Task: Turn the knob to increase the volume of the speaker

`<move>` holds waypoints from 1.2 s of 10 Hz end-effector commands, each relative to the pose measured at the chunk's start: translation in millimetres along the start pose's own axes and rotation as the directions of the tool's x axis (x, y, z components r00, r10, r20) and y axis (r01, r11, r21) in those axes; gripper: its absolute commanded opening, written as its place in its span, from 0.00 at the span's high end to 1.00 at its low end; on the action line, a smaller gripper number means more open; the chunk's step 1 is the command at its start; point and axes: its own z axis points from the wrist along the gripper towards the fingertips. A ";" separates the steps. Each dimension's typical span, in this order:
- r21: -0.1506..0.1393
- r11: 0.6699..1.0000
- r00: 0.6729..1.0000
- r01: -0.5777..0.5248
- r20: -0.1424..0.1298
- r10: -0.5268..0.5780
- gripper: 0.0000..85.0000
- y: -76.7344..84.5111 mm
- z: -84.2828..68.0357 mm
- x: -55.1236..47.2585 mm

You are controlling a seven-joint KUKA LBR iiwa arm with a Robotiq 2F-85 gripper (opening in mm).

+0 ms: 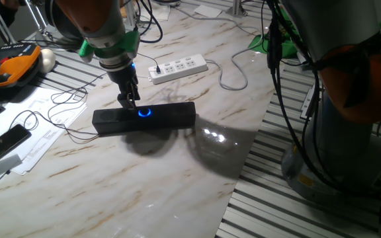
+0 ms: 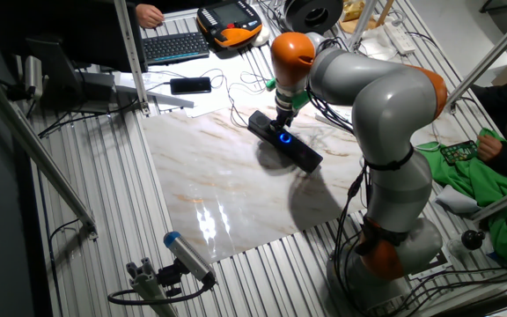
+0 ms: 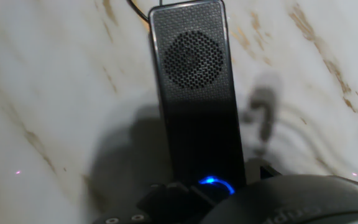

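Note:
The speaker is a long, low black bar lying on the marble table. The knob glows as a small blue ring at its middle. My gripper comes down from above, its fingertips on the speaker's top edge just left of and behind the knob. The fingers stand part open with nothing seen between them. In the other fixed view the gripper is right above the knob. In the hand view the speaker runs up the frame, and the knob glows at the bottom, partly hidden by my hand.
A white power strip with a cable lies behind the speaker. A flat black phone and papers lie at the table's left edge. An orange pendant and a keyboard are at the far left. My own base stands at the right.

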 end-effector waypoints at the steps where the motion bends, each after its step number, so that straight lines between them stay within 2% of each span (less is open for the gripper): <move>1: -0.003 1.000 1.000 0.003 -0.001 -0.003 0.40 -1.1 1.2 0.6; 2: -0.003 1.000 1.000 0.004 -0.006 -0.004 0.40 -0.8 0.9 1.4; 3: -0.006 1.000 1.000 0.004 -0.011 -0.004 0.60 -0.3 0.3 2.4; 6: -0.005 1.000 1.000 -0.007 -0.017 0.007 0.60 3.8 -2.9 2.6; 8: -0.012 0.999 0.998 -0.053 -0.020 0.052 0.60 4.4 -7.4 11.0; 10: -0.002 0.997 0.996 -0.084 -0.009 0.084 0.60 0.9 -7.3 12.6; 12: -0.036 0.996 0.997 -0.080 -0.004 0.080 0.60 -6.2 -1.4 15.2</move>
